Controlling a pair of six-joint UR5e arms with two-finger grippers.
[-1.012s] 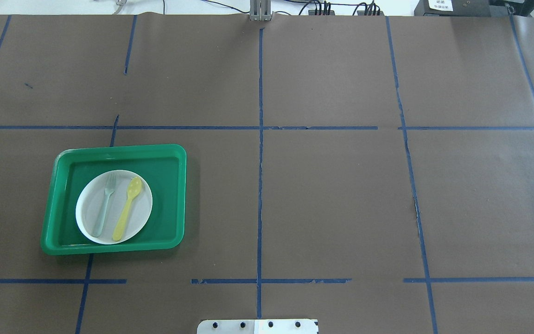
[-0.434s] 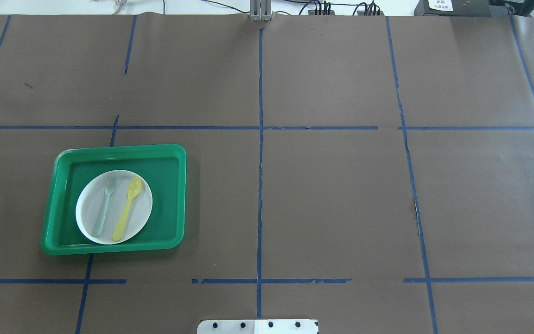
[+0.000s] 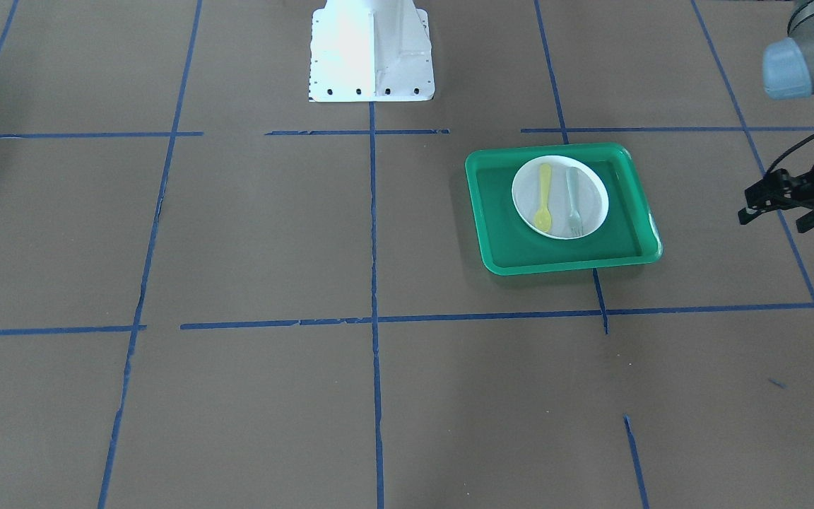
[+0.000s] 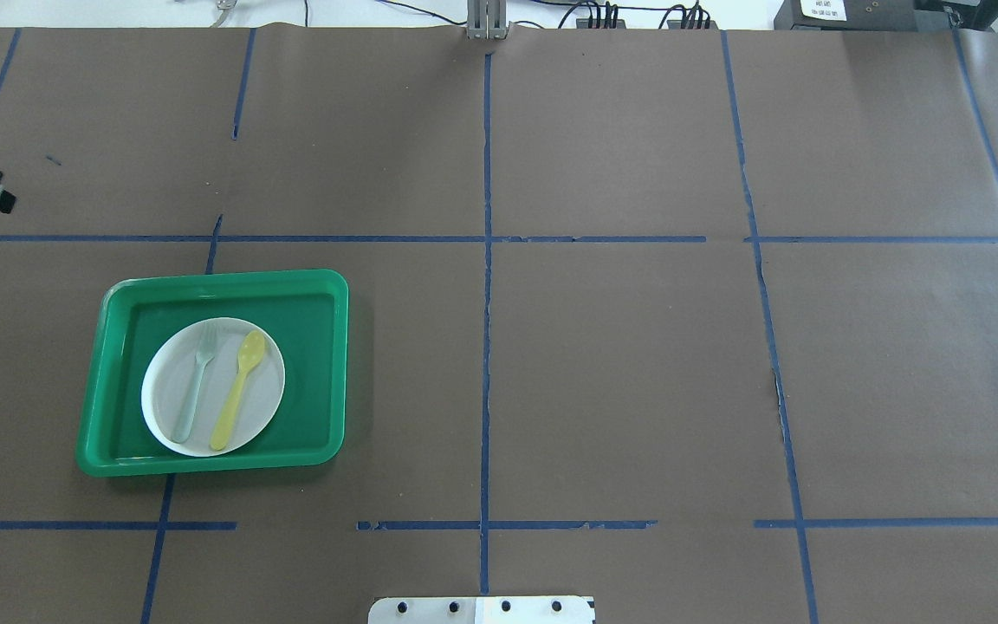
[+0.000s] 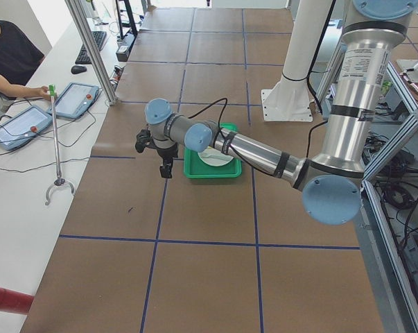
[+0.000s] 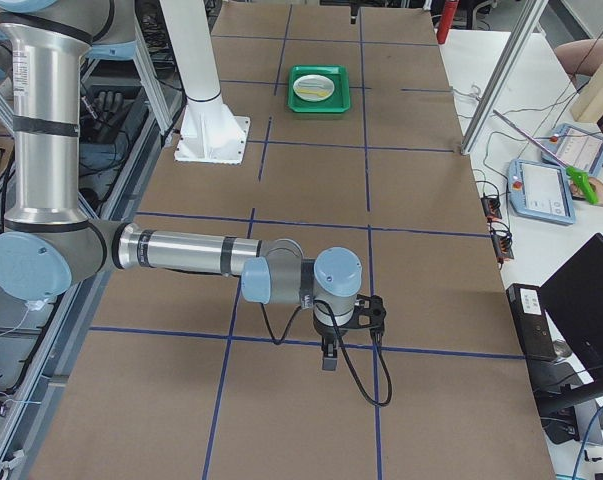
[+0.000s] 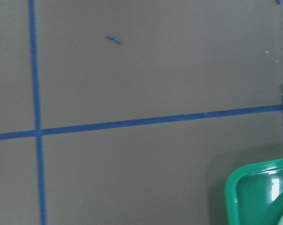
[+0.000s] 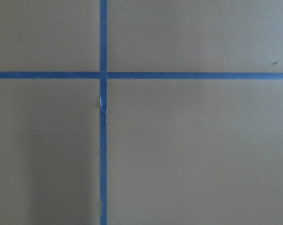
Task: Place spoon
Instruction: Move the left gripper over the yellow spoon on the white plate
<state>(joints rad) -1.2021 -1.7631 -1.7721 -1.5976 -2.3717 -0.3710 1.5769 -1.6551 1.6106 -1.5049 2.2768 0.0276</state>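
at the far left edge of the overhead view, the left gripper (image 3: 778, 212) hangs over bare paper, well apart from the green tray (image 4: 222, 279). i cannot tell whether its jaws are parted. the white plate (image 4: 165, 390) sits in the tray. on it lies the grey-green fork (image 4: 196, 381), with the pale-yellow spoon (image 4: 237, 390) just to its right. the spoon's long axis runs near-to-far, the bowl pointing away from the robot and leaning slightly right. bare green floor shows right of the plate, then the brown-paper table (image 4: 638, 373). the right gripper (image 6: 328, 355) hangs far off and its jaws cannot be judged.
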